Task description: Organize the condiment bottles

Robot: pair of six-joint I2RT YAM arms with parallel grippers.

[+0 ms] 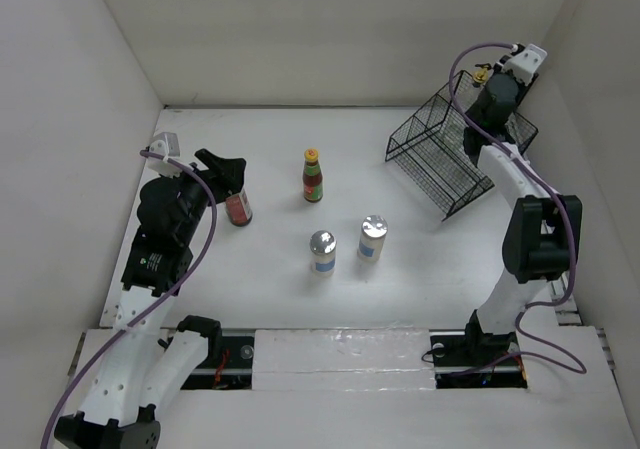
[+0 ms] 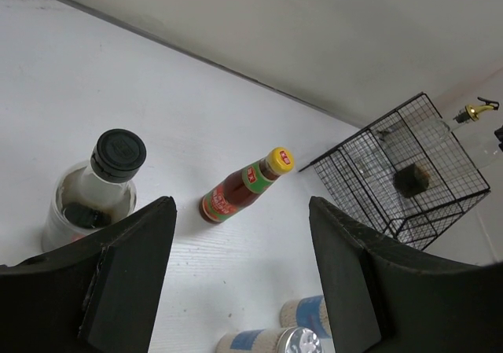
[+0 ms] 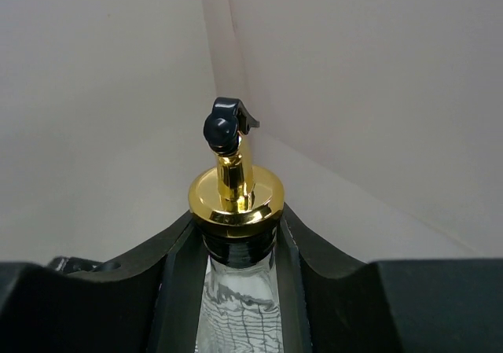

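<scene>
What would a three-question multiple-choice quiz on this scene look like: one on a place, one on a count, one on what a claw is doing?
1. Where is the yellow-capped sauce bottle? A on the table, beyond both shakers from the arms; B stacked on a shaker; C at the near edge.
2. How many silver-topped shakers? A one; B four; C two.
3. The right gripper is: A open and empty; B shut on a gold-spouted cruet; C shut on a shaker.
Answers: 1 A, it stands alone behind them in the top view; 2 C, two silver tops show; 3 B, it clamps the cruet's neck.
</scene>
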